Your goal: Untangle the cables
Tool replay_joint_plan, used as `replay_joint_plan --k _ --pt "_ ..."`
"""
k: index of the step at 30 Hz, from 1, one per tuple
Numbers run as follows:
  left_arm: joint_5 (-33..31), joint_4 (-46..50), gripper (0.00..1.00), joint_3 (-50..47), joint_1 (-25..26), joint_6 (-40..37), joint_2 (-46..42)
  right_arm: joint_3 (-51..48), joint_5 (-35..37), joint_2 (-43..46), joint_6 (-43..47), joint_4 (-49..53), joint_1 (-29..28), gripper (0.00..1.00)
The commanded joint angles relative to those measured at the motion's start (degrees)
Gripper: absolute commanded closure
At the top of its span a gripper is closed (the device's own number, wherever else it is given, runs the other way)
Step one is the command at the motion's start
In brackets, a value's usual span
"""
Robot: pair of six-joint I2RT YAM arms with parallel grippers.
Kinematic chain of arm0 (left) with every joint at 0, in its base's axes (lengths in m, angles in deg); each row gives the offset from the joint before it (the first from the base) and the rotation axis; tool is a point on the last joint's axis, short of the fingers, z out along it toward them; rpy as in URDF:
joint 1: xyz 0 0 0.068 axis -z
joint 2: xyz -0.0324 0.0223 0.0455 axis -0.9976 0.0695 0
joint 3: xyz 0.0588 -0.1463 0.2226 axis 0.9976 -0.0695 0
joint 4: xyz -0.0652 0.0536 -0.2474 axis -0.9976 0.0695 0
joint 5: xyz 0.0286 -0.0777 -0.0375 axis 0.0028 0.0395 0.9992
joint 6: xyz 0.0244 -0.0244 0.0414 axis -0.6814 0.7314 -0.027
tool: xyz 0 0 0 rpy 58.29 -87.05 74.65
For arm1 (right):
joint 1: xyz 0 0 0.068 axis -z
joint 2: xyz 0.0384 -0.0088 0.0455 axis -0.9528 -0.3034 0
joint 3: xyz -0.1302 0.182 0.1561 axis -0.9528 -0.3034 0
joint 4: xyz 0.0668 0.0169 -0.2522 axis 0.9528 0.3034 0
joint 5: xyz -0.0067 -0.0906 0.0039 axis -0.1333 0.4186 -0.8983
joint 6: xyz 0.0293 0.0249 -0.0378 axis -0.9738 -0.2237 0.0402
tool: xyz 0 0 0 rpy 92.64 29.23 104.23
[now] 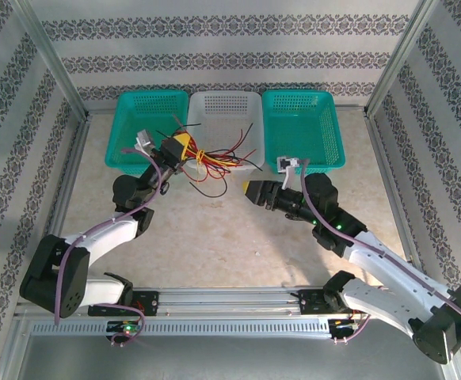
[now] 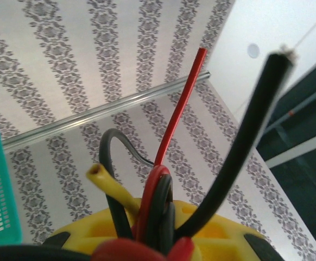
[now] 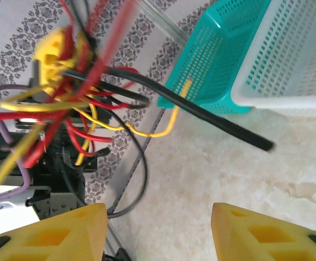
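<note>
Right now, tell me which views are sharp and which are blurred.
Top view: evenly lit, sharp, the cables crisp. Left wrist view: the black cable near the lens is soft. Right wrist view: the tangle is smeared, the green basket sharp.

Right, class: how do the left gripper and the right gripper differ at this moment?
The left gripper is shut on the cables, while the right gripper is open with nothing between its jaws. The left gripper has red, black and yellow strands fanning out of it. The right gripper sits apart from the cables, facing them. Both are yellow at the tips.
</note>
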Motion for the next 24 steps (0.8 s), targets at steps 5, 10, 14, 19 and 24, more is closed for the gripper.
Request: replay_joint_plan --k 5,10,14,19,24 --pt "2.68 -6.35 1.0 0.19 -0.54 -0.73 -1.85 3.36 -3.14 3.4 1.33 -4.16 -0.52 0.45" --pt "4.98 -6.13 1.0 0.83 -0.51 -2.06 -2.41 6.27 -0.45 3.78 5.19 1.67 -3.68 0.46" --pt "7.84 -4.88 1.0 1.89 -0.57 -2.63 -2.73 10.54 3.41 3.33 10.08 8.21 -5.86 0.47" --pt "6.53 -1.21 1.0 1.46 -0.51 -2.42 -3.93 15.42 5.03 1.14 14.41 14.97 -6.64 0.42" --pt "1.01 -6.51 1.0 0.53 -0.5 2.34 -2.12 7.71 7.63 1.54 9.38 5.88 -7.61 0.37"
